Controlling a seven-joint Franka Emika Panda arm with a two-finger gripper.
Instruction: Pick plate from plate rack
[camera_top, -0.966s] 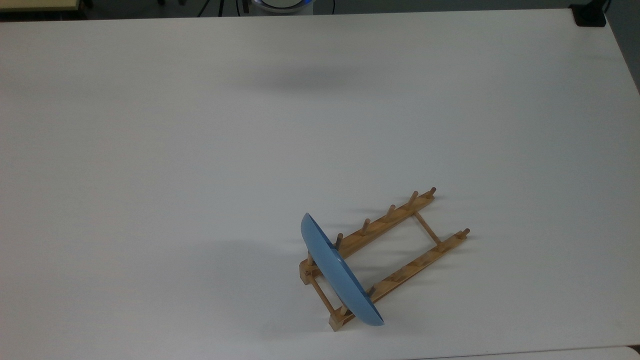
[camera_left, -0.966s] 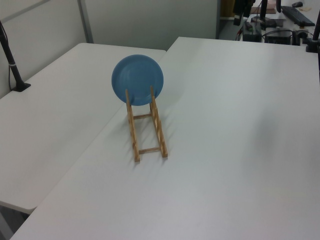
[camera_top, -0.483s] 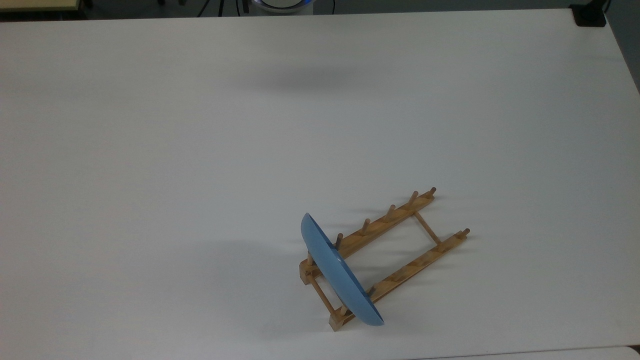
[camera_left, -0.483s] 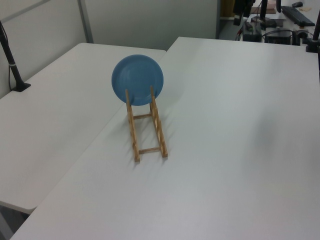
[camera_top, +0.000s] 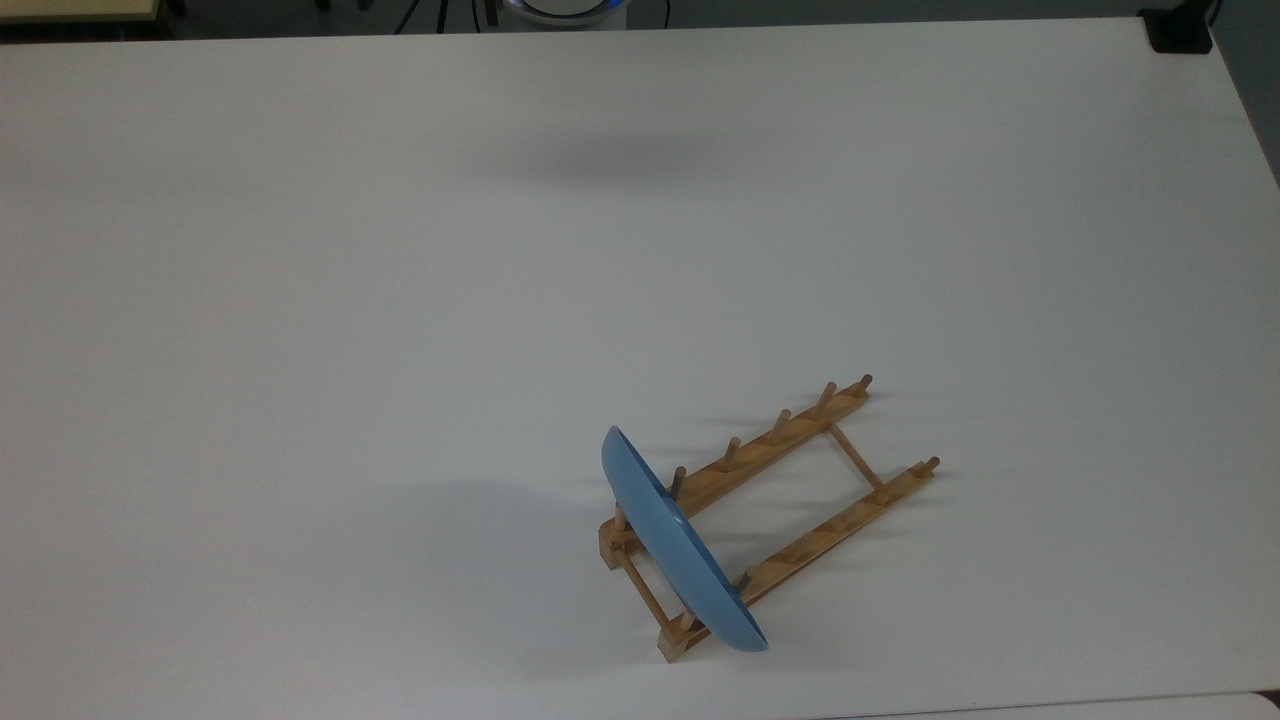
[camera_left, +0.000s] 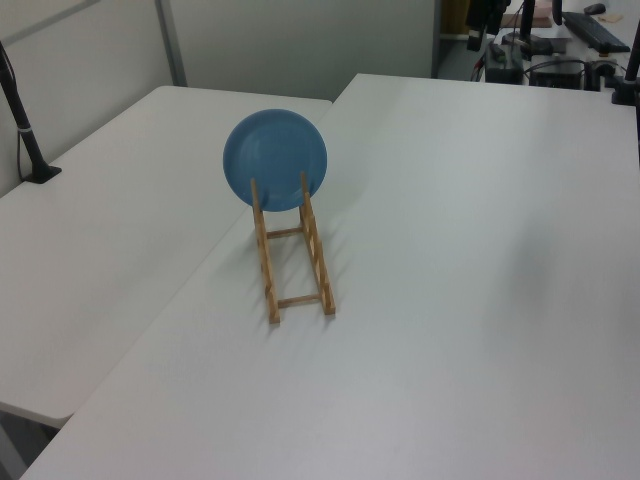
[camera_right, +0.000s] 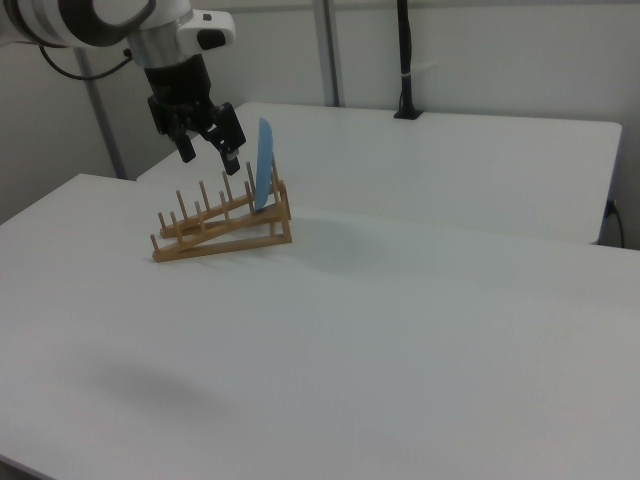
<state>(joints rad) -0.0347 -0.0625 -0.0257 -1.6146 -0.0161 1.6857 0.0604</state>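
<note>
Plate (camera_right: 264, 163) stands on edge w/ a slight lean in the end slot of plate rack (camera_right: 220, 228) on the white table (camera_right: 420, 300), while pincer (camera_right: 208, 150), fingers spread & holding nothing, appears up & to the right view's left of plate, apart from it.

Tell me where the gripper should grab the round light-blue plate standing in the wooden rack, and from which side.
Grip the round light-blue plate by its top rim, coming straight down from above. It stands on edge at one end of the light-brown wooden rack, held between the pegs, so only the upper rim is free. The open gripper should probably straddle the thin edge, one finger on each face.
</note>
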